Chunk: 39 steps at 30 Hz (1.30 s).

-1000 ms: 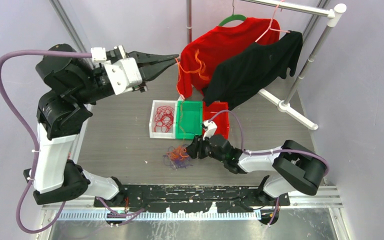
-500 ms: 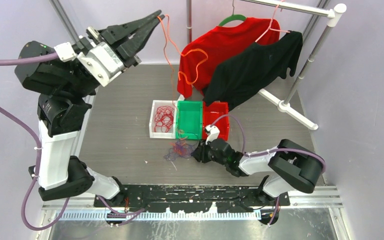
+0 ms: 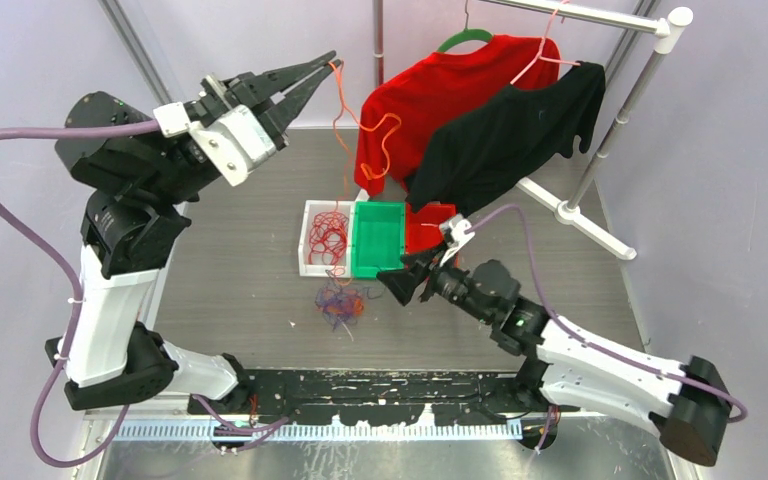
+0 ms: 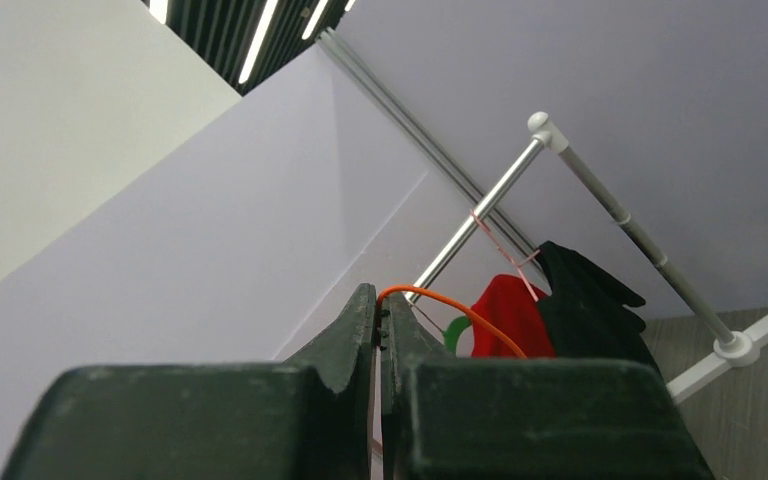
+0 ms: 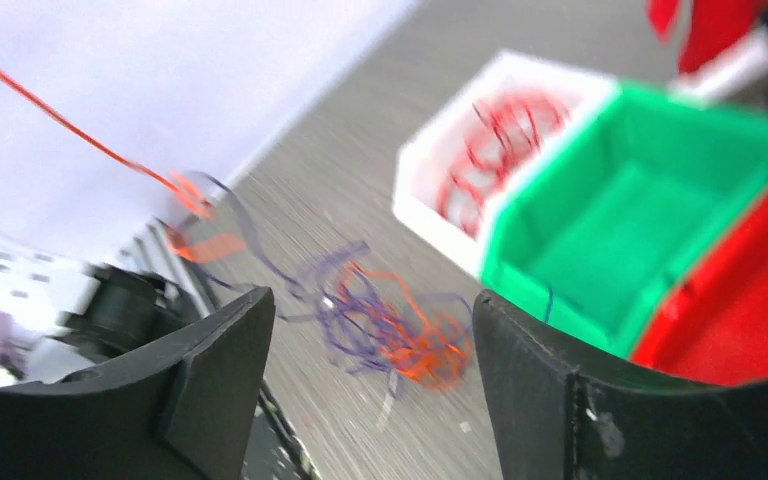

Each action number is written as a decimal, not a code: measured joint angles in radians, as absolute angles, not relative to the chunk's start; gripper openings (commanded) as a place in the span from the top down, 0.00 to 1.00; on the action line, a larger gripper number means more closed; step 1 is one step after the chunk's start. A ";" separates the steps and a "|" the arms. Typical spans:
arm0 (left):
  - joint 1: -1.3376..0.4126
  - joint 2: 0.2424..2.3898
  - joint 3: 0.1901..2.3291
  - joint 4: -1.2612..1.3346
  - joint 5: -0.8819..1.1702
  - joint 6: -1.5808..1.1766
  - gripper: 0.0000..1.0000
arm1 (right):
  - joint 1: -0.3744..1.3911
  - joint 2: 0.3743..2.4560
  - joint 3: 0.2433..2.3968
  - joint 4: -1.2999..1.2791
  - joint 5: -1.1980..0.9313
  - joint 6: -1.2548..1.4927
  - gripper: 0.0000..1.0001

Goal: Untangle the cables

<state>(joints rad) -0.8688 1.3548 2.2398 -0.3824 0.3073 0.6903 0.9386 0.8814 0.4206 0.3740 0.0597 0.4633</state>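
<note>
My left gripper (image 3: 328, 62) is raised high and shut on one orange cable (image 3: 344, 140). The cable hangs down in loops to the tangled bundle of purple and orange cables (image 3: 341, 302) on the table. In the left wrist view the orange cable (image 4: 465, 315) comes out between the closed fingertips (image 4: 377, 300). My right gripper (image 3: 392, 286) is open and empty, hovering just right of the bundle. The right wrist view shows the bundle (image 5: 400, 330) below and between the open fingers (image 5: 222, 350). Red cables (image 3: 327, 235) lie in the white bin (image 3: 306, 240).
A green bin (image 3: 378, 238) and a red bin (image 3: 428, 228) stand beside the white one. A clothes rack (image 3: 600, 120) at the back holds a red shirt (image 3: 440, 95) and a black shirt (image 3: 505, 135).
My right gripper has let go of the bundle, opened and lifted up. My left gripper rose slightly with the orange cable. The bundle shifted a little left.
</note>
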 measured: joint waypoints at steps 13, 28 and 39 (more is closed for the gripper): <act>-0.869 1.356 2.219 -0.432 0.318 0.694 1.00 | 0.952 0.972 0.818 0.251 -0.210 0.324 0.12; -0.870 1.370 2.241 -0.450 0.345 0.680 1.00 | 0.968 1.319 0.937 0.310 -0.166 0.307 0.40; -0.870 1.401 2.374 -0.465 0.363 0.660 1.00 | 0.968 1.470 0.633 0.562 -0.045 0.416 0.52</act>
